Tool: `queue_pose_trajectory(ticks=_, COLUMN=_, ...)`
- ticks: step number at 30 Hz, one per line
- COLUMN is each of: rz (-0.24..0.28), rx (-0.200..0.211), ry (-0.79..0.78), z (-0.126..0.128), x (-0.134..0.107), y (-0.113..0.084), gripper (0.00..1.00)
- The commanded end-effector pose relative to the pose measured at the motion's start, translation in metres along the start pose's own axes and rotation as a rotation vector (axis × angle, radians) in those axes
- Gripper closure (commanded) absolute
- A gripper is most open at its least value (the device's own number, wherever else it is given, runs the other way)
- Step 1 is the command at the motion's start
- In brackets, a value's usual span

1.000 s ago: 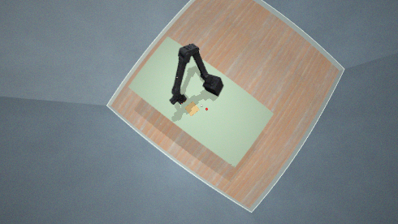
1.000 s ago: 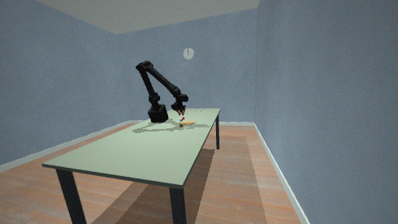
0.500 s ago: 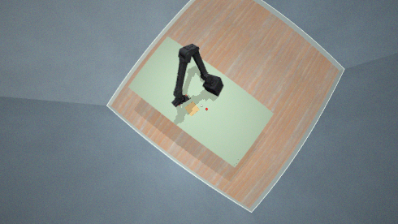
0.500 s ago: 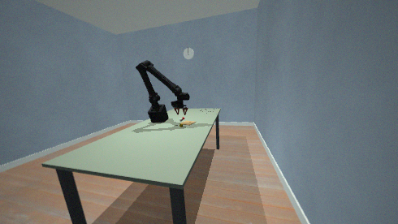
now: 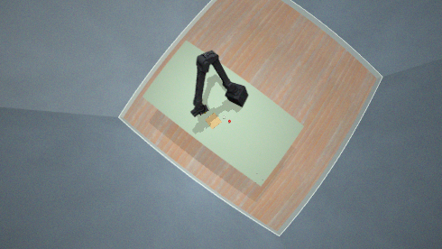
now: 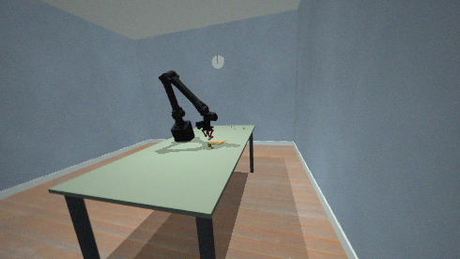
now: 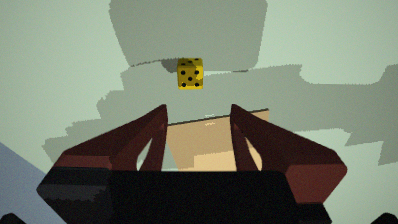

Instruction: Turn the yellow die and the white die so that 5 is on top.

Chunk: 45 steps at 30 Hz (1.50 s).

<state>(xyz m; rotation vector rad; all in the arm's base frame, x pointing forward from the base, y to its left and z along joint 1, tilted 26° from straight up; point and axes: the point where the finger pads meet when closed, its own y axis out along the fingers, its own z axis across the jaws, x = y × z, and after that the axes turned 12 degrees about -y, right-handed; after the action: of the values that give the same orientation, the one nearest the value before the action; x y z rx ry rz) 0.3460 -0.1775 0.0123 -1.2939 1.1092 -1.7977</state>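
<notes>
The yellow die (image 6: 209, 145) (image 7: 190, 74) sat on the pale green surface (image 5: 257, 135) (image 6: 155, 174) (image 7: 330, 30), off the tan mat (image 5: 214, 121) (image 6: 217, 142) (image 7: 200, 140) and near one of its edges; a face with five pips was turned toward the wrist view, though which face lay uppermost could not be told. The mat lay toward the middle of the surface, nearer the long edge that joined the left and bottom corners in the top view; part of it was in shade, and whether it lay quite flat was unclear. The white die (image 5: 224, 117) and the red die (image 5: 229, 121) stood near each other, off the mat on its right side in the top view; both were too small there for their pips to be read.

The hand (image 5: 202, 110) (image 6: 207, 134) (image 7: 198, 111) was above the surface near the mat, its dark red fingers partly spread with nothing pinched between them; the black arm (image 5: 199, 86) (image 6: 188, 96) bent high between the hand and its base (image 5: 237, 96) (image 6: 182, 131), which stood by the opposite long edge; small dark specks (image 5: 257, 173) lay near the bottom corner in the top view.
</notes>
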Motion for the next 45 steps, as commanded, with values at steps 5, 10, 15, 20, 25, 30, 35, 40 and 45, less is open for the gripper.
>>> queue_pose_trajectory(ticks=5, rz=-0.003, rx=0.043, ry=0.024, z=0.018, x=0.003, y=-0.006, gripper=0.62)
queue_pose_trajectory(ticks=10, rz=-0.001, rx=0.047, ry=0.017, z=0.019, x=0.0, y=-0.007, gripper=0.62)
queue_pose_trajectory(ticks=15, rz=-0.001, rx=0.047, ry=0.017, z=0.019, x=0.0, y=-0.007, gripper=0.62)
queue_pose_trajectory(ticks=20, rz=-0.001, rx=0.047, ry=0.017, z=0.019, x=0.0, y=-0.007, gripper=0.62)
queue_pose_trajectory(ticks=25, rz=-0.001, rx=0.047, ry=0.017, z=0.019, x=0.0, y=-0.007, gripper=0.62)
queue_pose_trajectory(ticks=30, rz=-0.001, rx=0.047, ry=0.017, z=0.019, x=0.0, y=-0.007, gripper=0.62)
queue_pose_trajectory(ticks=35, rz=-0.001, rx=0.045, ry=0.016, z=0.018, x=0.0, y=-0.006, gripper=0.62)
queue_pose_trajectory(ticks=40, rz=-0.001, rx=0.036, ry=0.014, z=0.016, x=0.001, y=-0.002, gripper=0.62)
queue_pose_trajectory(ticks=45, rz=0.0, rx=0.029, ry=0.003, z=0.013, x=0.001, y=0.002, gripper=0.62)
